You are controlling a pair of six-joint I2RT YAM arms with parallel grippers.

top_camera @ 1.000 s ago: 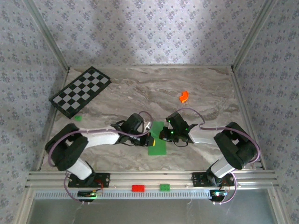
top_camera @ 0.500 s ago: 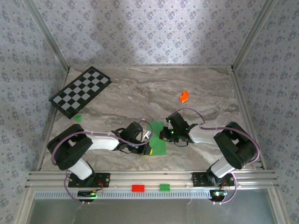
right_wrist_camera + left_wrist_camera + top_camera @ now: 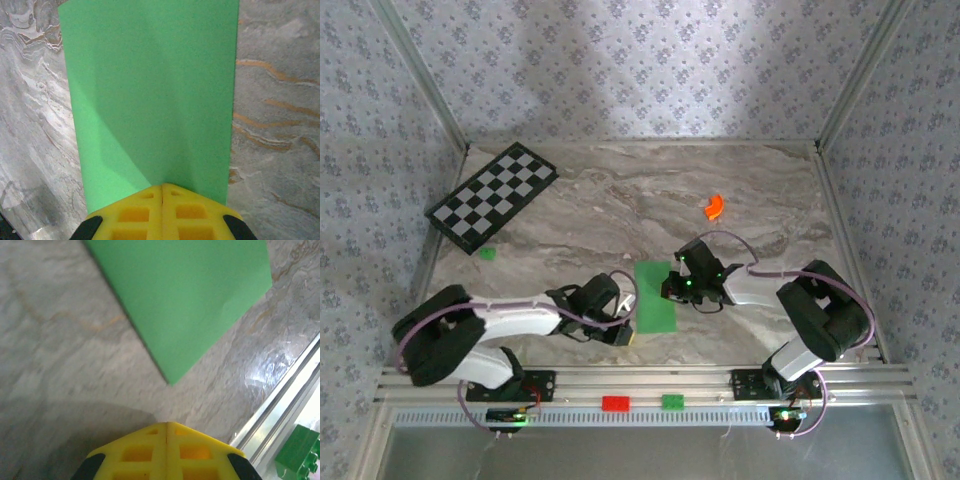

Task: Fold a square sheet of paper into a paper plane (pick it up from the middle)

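Right jaws, together, rest on the green paper (image 3: 150, 90); left jaws, together, near its corner

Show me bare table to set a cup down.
Bare marble runs between the checkered board and the orange piece, back to the wall. Crowded: the near middle, with the left end effector and right end effector by the green paper.
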